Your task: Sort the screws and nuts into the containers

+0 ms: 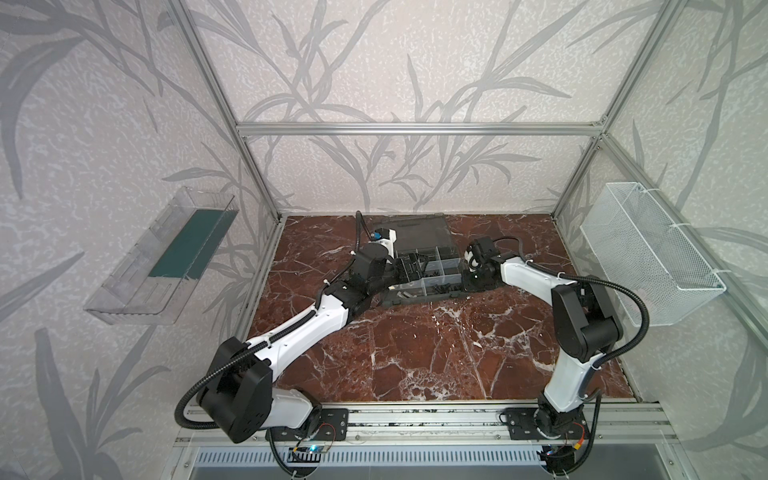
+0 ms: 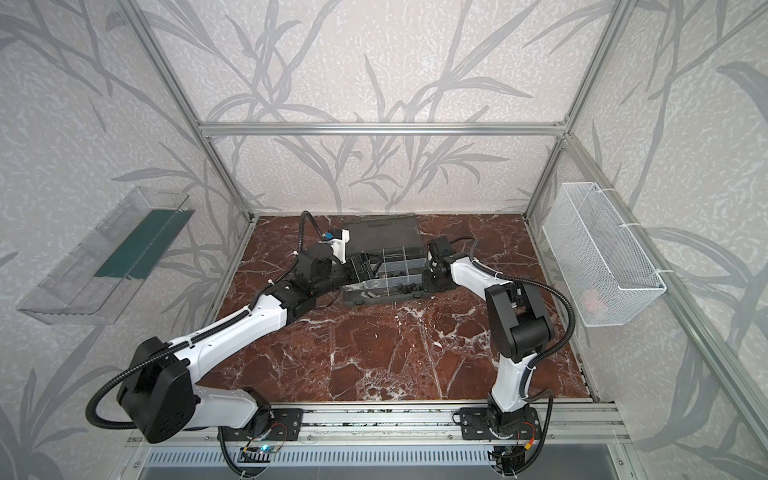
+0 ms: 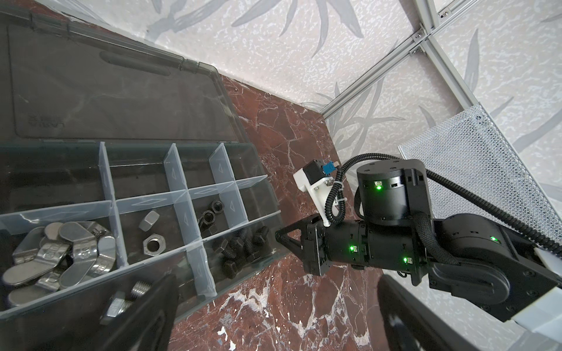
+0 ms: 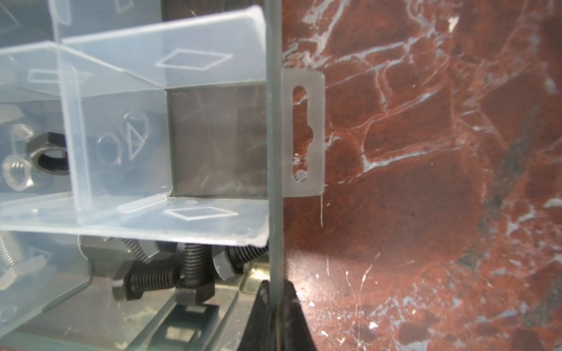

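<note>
The dark grey organizer case (image 1: pixel 415 300) (image 2: pixel 384 300) lies open at the back of the table, its smoky lid (image 3: pixel 121 100) flat behind it. Its containers have translucent dividers (image 3: pixel 176 173) (image 4: pixel 194 60). They hold silver wing nuts (image 3: pixel 60 255), two silver hex nuts (image 3: pixel 153 243), black nuts (image 3: pixel 211 212) and black bolts (image 3: pixel 240 249) (image 4: pixel 170 273). A silver bolt (image 3: pixel 121 304) lies partly behind a left finger (image 3: pixel 146 313). My left gripper (image 3: pixel 273 319) (image 1: pixel 409 270) hovers open over the case's front part. My right gripper (image 4: pixel 275 291) (image 3: pixel 278 237) is shut on the case's right side wall (image 4: pixel 275 152).
A white wire-mesh basket (image 1: pixel 648 249) hangs on the right wall and a clear plastic tray (image 1: pixel 166 257) on the left wall. Aluminium frame posts stand at the back corners. The red marble tabletop (image 1: pixel 415 353) stretches in front of the case.
</note>
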You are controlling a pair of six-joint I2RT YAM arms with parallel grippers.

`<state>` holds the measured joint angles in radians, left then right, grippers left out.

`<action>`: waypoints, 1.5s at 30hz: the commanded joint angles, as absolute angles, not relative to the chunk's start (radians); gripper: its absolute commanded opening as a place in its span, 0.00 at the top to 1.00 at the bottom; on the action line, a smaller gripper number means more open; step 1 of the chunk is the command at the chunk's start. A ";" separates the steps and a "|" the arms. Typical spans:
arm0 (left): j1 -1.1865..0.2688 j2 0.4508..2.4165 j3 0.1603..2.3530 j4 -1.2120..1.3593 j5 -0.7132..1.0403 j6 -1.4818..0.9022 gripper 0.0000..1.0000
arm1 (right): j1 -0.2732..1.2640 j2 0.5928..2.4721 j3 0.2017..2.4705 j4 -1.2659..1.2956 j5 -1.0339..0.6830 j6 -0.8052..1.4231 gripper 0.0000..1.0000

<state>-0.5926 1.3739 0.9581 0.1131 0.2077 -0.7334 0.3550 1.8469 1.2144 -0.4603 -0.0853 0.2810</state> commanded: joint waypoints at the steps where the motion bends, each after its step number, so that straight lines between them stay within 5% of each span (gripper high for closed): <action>1: -0.589 1.350 0.946 0.131 0.200 -0.730 0.01 | 0.402 1.824 1.162 -0.519 -0.137 0.321 0.99; 14: -0.589 1.334 0.944 0.127 0.187 -0.716 0.01 | 0.402 1.808 1.129 -0.433 -0.205 0.476 0.99; 25: -0.569 1.288 0.927 0.107 -0.003 -0.550 0.01 | 0.356 1.722 1.124 -0.426 -0.205 0.461 0.82; 34: -0.359 1.249 0.883 0.140 -0.191 -0.429 0.01 | 0.236 1.596 1.166 -0.451 -0.265 0.412 0.67; 37: -0.294 1.252 0.864 0.156 -0.289 -0.378 0.01 | 0.186 1.552 1.161 -0.456 -0.255 0.404 0.58; 45: -0.137 1.291 0.779 0.278 -0.534 -0.193 0.01 | 0.078 1.439 1.026 -0.345 -0.079 0.379 0.11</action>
<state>-0.1680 1.2720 0.7898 0.2161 -0.3977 -0.2928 0.1020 1.4631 1.0626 -0.3832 -0.1608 0.3988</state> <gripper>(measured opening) 0.993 0.864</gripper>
